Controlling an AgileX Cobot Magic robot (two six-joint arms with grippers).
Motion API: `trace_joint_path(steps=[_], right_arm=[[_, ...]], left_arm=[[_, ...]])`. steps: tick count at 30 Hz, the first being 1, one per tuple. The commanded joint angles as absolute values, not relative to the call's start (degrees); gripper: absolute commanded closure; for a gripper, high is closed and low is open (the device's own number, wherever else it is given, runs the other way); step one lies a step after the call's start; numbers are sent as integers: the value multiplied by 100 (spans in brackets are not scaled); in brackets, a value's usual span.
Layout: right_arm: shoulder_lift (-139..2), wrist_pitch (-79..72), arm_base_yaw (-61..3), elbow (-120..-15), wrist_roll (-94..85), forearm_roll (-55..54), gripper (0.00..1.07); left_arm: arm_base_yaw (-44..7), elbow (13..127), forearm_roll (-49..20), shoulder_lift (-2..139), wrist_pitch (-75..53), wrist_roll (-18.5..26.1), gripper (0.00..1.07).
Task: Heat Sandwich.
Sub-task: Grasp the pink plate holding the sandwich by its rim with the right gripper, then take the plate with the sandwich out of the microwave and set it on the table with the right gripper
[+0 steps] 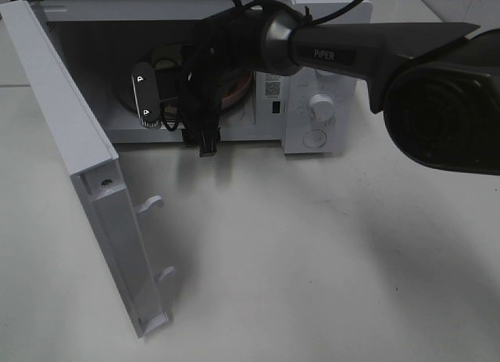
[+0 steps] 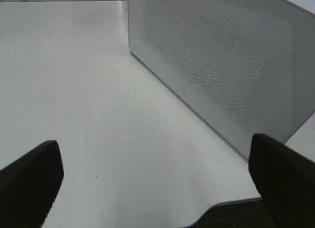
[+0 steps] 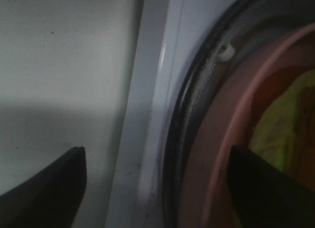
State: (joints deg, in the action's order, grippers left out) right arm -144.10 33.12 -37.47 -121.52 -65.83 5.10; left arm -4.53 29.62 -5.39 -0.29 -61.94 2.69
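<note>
Sandwich [image 3: 283, 114] was seen on the pink plate [image 3: 221, 149] inside the microwave [image 1: 312, 80], just ahead of the right tool [image 3: 157, 183], held apart and empty. Soft, easily crushed; the plate rim was judged the safer hold.

Right arm [image 1: 344, 53]: stretched leftward to far centre.
Right tool [image 3: 157, 188]: fingers spread, empty.
Left tool [image 2: 157, 183]: fingers spread, empty.
</note>
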Motion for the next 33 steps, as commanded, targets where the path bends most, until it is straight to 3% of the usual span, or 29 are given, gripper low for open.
trace_joint_path(steps=[1,3,4,6,8,9,10,22,33], right_arm=[[-14433,3295,-3747,-12215,-6520,384,40],[-14433,3283,-3747,-12215,-6520,384,50],[-14433,3283,-3747,-12215,-6520,384,50],[-14433,3312,-3747,-12215,-6515,384,75],[-14433,3375,-3747,-12215,-6503,378,93],[-14433,3375,-3747,-12215,-6503,378,93],[-14433,3438,-3747,-12215,-6503,378,107],[-14324,3615,-3747,-12181,-6549,355,107],[-13894,3587,-3736,-11516,-7443,355,107]], left_arm=[[-441,2951,-544,-63,-6125,269,10],[-441,2951,-544,-63,-6125,269,10],[-441,2951,-544,-63,-6125,269,10],[-441,2951,-544,-63,-6125,269,10],[-441,2951,-544,-63,-6125,269,10],[-441,2951,-544,-63,-6125,269,10],[-441,2951,-544,-63,-6125,269,10],[-441,2951,-544,-63,-6125,269,10],[-441,2951,-544,-63,-6125,269,10]])
